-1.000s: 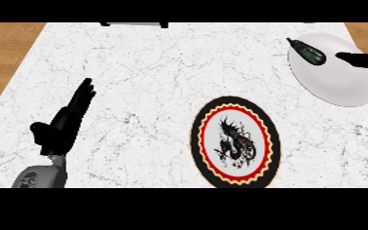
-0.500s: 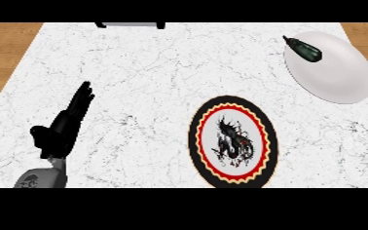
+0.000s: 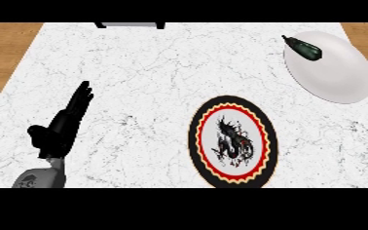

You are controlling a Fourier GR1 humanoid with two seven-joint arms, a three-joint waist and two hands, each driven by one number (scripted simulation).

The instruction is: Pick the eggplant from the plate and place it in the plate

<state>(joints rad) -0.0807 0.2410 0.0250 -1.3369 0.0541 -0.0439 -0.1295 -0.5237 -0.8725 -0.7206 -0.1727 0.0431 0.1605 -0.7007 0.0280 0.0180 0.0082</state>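
the eggplant [image 3: 303,48] lies on the white plate's [image 3: 332,73] upper left rim; the left hand [image 3: 63,124] rests with fingers straight, pressed together.

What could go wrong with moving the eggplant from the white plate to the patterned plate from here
The eggplant lies at the far left rim of the white plate, so a careless grasp might nudge it off onto the counter. Only the left hand shows, open at the view's lower left, far across from the eggplant; reaching with it would likely sweep over the patterned plate.
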